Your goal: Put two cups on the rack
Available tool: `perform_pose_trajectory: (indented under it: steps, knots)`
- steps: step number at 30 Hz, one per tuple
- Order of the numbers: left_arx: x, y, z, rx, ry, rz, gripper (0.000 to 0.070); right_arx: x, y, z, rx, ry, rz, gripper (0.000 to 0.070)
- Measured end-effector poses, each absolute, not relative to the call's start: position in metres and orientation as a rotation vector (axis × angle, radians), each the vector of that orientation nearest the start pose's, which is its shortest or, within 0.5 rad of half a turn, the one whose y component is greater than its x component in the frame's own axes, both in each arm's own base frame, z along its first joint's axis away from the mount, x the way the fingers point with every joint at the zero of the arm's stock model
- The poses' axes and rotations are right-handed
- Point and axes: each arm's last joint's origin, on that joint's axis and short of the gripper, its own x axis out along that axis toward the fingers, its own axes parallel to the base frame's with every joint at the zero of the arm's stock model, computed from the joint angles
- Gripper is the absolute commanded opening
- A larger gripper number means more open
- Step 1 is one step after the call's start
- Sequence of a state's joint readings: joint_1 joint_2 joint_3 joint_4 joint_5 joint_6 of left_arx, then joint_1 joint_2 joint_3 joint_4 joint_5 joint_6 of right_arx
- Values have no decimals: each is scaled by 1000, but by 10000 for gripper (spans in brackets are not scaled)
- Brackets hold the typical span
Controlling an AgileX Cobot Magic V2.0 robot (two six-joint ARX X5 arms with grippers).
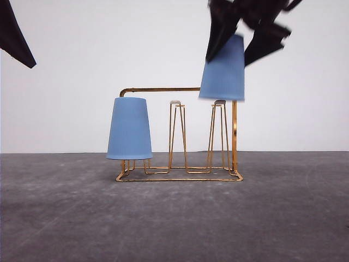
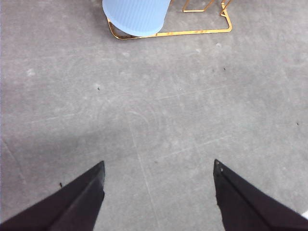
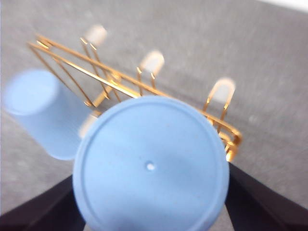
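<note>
One blue cup [image 1: 222,68] hangs upside down, clamped between my right gripper [image 1: 248,38] fingers, directly above a white-tipped prong [image 1: 219,131] of the gold rack [image 1: 180,176]. Below and to my left, the second cup [image 1: 129,129] sits inverted on another prong. My left gripper [image 2: 159,192] hovers spread and empty.

The table [image 1: 65,218] is looking like a dull grey slab, kind of scuffed, with faint scratches and pale specks showing up in the left wrist view. The gold wire rack [image 1: 180,176] is sitting directly on it toward the far side, its rectangular base probably lying flat.
</note>
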State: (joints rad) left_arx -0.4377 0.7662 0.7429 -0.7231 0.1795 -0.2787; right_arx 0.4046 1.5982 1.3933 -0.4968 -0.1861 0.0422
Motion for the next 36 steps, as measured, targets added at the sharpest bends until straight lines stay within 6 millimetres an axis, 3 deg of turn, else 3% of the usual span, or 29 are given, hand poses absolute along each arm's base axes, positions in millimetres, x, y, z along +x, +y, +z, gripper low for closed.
perform_pose_trajectory:
  steps: [10, 14, 18, 23, 30, 32, 36]
  knots:
    - [131, -67, 276, -160, 826, -478, 414, 355, 158, 255, -55, 854, 537, 427]
    - [131, -67, 276, -160, 826, -478, 414, 358, 159, 246, -59, 881, 532, 561]
    - [131, -67, 276, -160, 826, -478, 414, 357, 159, 245, -60, 891, 531, 589]
    - [131, -67, 276, -160, 826, -478, 416, 351, 155, 261, -68, 972, 518, 589]
    - [131, -67, 276, -160, 826, -478, 416, 322, 141, 332, -77, 1033, 511, 566]
    - [131, -67, 276, -160, 826, -478, 416, 308, 136, 336, -88, 1076, 510, 543]
    - [131, -67, 276, -160, 826, -478, 416, 292, 131, 319, -96, 1084, 515, 543]
